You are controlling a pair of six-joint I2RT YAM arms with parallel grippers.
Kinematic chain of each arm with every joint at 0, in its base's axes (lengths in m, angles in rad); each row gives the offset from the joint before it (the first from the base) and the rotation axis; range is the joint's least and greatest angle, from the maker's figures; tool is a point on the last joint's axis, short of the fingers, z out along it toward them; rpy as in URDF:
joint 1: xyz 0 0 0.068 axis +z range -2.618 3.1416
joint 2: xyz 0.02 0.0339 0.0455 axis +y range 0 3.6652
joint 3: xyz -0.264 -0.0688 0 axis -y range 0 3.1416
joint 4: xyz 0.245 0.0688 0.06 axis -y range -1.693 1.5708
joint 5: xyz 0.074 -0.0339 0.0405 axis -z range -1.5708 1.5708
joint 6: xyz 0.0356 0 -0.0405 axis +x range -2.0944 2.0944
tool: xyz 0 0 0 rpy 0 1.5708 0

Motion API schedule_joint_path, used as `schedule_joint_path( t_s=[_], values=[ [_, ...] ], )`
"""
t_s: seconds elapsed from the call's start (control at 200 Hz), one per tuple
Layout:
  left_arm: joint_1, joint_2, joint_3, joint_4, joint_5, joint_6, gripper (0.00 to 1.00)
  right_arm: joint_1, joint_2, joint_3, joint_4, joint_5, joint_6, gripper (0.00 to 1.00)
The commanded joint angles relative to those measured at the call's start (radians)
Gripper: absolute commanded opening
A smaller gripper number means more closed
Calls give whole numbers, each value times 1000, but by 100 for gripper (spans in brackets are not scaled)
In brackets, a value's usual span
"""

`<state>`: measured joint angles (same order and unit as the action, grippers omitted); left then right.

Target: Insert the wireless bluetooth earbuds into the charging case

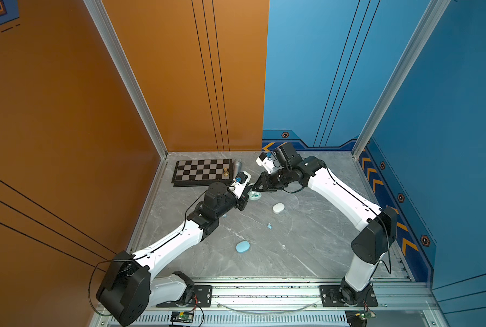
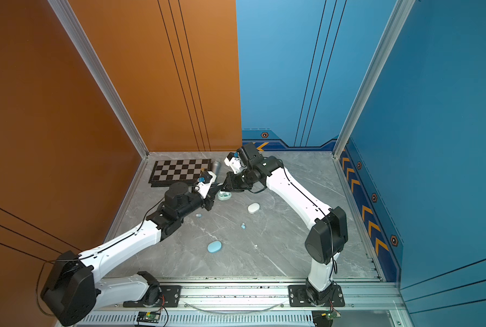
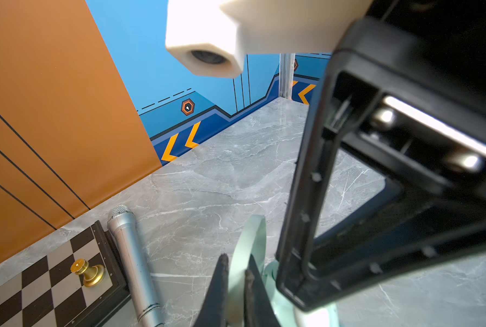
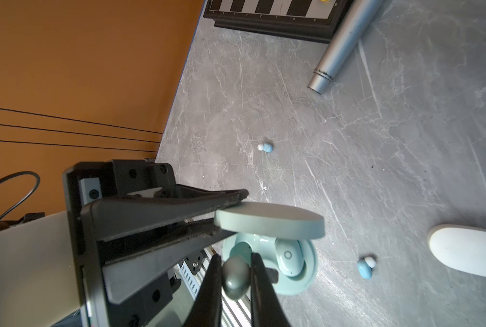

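A pale green charging case [image 1: 255,196] [image 2: 224,195] is held open in the air above the table. My left gripper [image 3: 236,266] [image 4: 230,215] is shut on its raised lid [image 4: 270,219] [image 3: 251,237]. My right gripper [image 4: 234,256] is shut on a pale green earbud [image 4: 236,279], held just over the empty socket of the case base [image 4: 306,274]. Another green earbud [image 4: 288,259] sits in the other socket. Two light blue earbuds [image 4: 265,147] [image 4: 365,267] lie loose on the table, showing in both top views [image 1: 269,226] [image 2: 198,215].
A closed white case [image 1: 278,208] [image 4: 468,252] and a closed light blue case [image 1: 242,247] [image 2: 214,247] lie nearer the front. At the back left are a chessboard [image 1: 202,171] with a gold pawn [image 3: 87,273] and a silver microphone [image 3: 131,254] beside it.
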<state>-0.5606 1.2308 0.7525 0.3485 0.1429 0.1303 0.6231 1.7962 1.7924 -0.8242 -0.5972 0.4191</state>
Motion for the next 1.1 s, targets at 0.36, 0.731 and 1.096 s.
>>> schedule_joint_path(
  t_s=[0.36, 0.731, 1.096],
  values=[
    [-8, -3, 46, 24, 4, -12, 0, 12, 6, -45, -17, 52, -31, 7],
    [-7, 9, 52, 23, -1, -11, 0, 12, 12, -39, -16, 40, -34, 17],
    [-2, 24, 57, 32, 6, -18, 0, 5, 29, -3, -10, 18, -22, 25]
  ],
)
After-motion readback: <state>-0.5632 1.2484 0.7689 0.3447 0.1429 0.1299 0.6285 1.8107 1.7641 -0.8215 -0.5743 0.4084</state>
